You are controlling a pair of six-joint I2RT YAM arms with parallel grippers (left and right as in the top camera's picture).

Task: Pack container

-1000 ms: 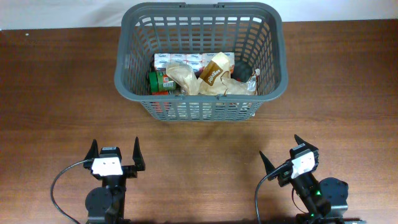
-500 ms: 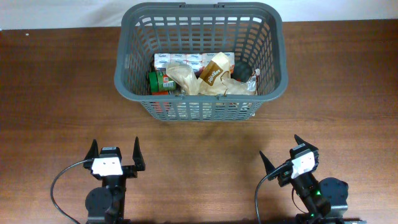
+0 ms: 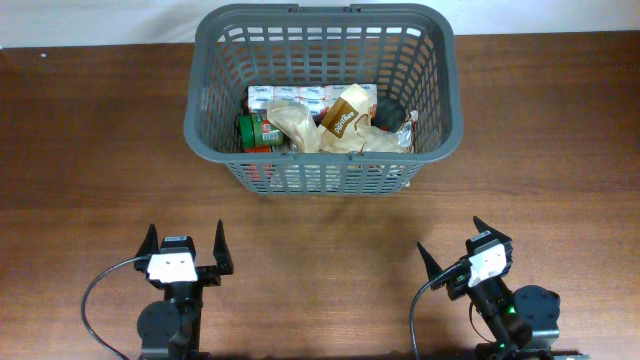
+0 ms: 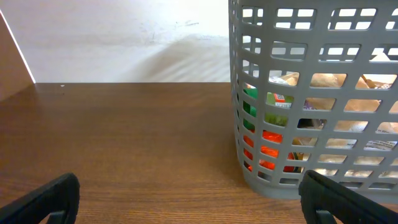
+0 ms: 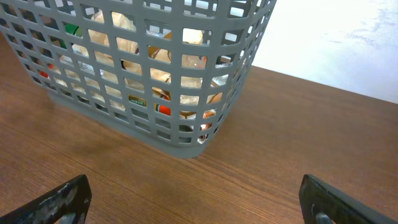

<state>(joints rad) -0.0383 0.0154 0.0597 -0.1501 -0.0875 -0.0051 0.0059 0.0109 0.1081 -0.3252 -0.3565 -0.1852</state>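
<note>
The dark grey slotted basket stands at the back middle of the wooden table. Inside lie a green-lidded jar, a white flat pack, a brown-and-cream bag, crumpled beige wrapping and a silvery packet. My left gripper is open and empty near the front edge, well short of the basket. My right gripper is open and empty at the front right. The basket also shows in the left wrist view and the right wrist view.
A white wall runs behind the table's back edge. Bare brown tabletop lies between the basket and both grippers. Black cables loop by the arm bases at the front.
</note>
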